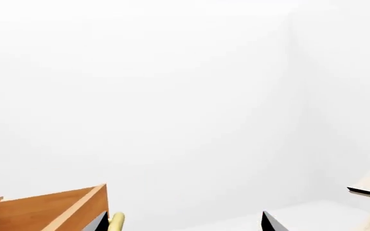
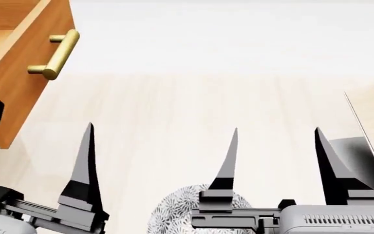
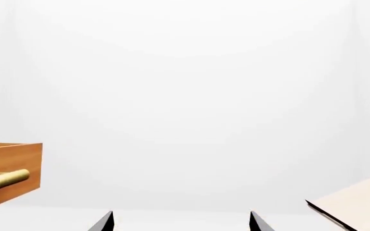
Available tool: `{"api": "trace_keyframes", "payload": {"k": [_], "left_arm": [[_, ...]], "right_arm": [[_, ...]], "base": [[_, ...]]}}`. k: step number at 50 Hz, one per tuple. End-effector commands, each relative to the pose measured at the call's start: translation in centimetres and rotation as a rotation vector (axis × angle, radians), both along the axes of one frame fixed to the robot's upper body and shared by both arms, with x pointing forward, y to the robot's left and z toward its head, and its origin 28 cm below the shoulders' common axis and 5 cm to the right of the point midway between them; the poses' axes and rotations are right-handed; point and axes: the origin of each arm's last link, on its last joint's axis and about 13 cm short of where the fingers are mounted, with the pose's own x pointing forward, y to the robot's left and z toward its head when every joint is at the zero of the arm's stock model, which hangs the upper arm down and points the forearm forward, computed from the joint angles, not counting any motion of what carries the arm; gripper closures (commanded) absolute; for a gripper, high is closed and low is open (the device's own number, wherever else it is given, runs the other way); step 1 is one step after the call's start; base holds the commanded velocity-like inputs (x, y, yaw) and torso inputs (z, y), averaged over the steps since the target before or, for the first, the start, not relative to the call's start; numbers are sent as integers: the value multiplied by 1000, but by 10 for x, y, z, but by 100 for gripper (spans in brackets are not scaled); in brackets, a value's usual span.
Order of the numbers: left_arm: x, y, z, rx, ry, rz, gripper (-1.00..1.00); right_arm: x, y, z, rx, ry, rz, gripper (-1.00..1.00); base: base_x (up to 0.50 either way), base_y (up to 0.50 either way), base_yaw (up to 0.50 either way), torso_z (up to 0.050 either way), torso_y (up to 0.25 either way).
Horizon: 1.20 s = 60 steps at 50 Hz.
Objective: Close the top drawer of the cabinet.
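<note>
Drawer (image 2: 18,73) is standing open at far left, its handle (image 2: 57,53) running roughly fore-and-aft; left tool (image 2: 34,161), fingers spread and gripping nothing, is lying slightly farther forward than right tool (image 2: 274,156), likewise spread and empty.
</note>
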Motion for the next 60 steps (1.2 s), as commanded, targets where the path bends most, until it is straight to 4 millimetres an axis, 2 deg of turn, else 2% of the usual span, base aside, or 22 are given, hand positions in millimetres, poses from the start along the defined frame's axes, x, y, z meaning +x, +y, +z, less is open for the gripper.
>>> {"api": "trace_keyframes", "payload": {"k": [1,13,24,35,46,60], "left_arm": [[-5,-11,7,30,-28,-45,-100],[0,-17,12,47,-34,-56,-100],[20,-25,14,68,2,-69,-100],[32,-29,20,76,1,-66,-100],[62,-38,28,54,11,-76,-100],[83,-44,30,84,26,-59,-100]], "right_arm": [[0,-1,-1,1,2,-2,-100],[-1,-1,-2,1,2,-1,-100],[-1,-3,-3,9,5,-3,-100],[0,-4,-5,8,7,-5,-100],[1,-5,-10,9,14,-7,-100],[1,-7,-15,21,27,-12,-100]], "base": [[0,0,0,0,0],[0,0,0,0,0],[0,0,0,0,0],[0,0,0,0,0],[0,0,0,0,0],[0,0,0,0,0]]}}
